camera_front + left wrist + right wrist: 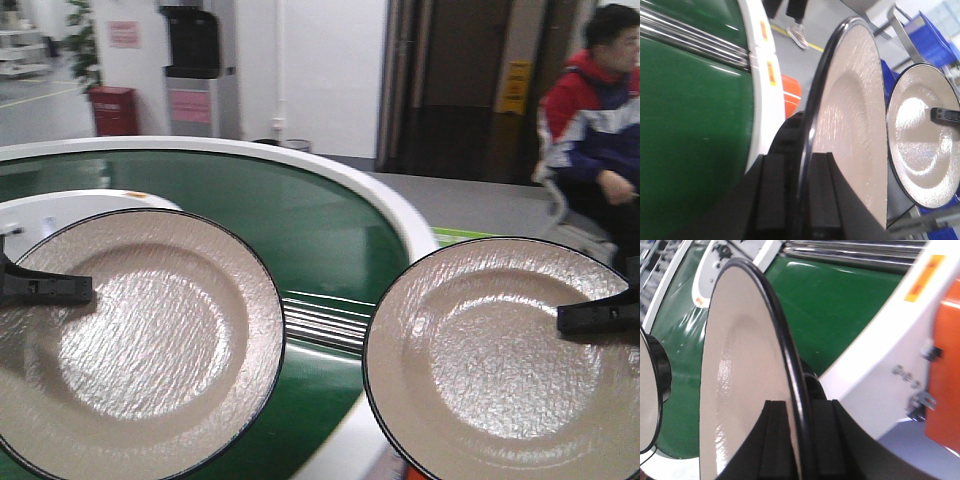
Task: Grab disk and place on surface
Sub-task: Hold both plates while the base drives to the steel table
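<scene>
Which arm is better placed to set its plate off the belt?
Right, likely: right gripper holds the right plate mostly outside the white rim; left gripper holds the left plate over the green belt.

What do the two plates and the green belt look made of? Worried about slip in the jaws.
Left plate and right plate: probably glazed ceramic, possibly melamine; beige, glossy, fine ripple texture catching glare, thin black rim. Green belt: looks like smooth PVC or rubber, semi-gloss, with soft reflections.
</scene>
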You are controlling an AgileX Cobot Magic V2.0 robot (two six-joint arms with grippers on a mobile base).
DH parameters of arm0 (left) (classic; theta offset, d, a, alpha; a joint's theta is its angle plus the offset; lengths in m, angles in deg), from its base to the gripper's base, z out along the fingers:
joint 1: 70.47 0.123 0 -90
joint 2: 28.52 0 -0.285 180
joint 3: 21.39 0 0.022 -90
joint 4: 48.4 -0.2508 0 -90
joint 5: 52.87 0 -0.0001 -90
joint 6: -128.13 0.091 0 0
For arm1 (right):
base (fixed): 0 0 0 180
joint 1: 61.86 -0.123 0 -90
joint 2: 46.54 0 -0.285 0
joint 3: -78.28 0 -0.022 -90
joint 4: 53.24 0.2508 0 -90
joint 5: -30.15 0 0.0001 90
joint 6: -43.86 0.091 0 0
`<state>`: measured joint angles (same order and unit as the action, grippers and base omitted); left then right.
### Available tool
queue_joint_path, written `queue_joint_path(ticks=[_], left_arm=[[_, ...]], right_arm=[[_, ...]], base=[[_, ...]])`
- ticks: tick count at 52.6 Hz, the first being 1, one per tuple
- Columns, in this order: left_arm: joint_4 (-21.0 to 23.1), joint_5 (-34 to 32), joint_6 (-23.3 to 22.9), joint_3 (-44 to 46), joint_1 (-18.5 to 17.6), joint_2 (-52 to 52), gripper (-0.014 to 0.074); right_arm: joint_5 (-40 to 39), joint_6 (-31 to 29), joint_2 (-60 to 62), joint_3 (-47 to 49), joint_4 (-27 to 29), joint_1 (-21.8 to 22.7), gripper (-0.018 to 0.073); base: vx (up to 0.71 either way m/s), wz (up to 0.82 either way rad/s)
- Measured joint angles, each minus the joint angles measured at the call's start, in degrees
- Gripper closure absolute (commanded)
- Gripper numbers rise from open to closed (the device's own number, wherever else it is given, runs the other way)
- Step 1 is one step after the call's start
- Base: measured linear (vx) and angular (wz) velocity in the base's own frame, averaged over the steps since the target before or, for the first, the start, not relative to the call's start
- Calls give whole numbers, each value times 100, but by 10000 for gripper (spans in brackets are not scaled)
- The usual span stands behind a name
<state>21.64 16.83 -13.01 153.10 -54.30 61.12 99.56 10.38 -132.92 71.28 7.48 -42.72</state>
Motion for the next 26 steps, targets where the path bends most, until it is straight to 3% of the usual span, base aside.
queue_joint_path(ticks=[26], left_arm=[[0, 5, 0, 0, 0, 0, 604]], right_arm=[[5, 0, 0, 0, 0, 0, 568]], base=[[-13, -56]])
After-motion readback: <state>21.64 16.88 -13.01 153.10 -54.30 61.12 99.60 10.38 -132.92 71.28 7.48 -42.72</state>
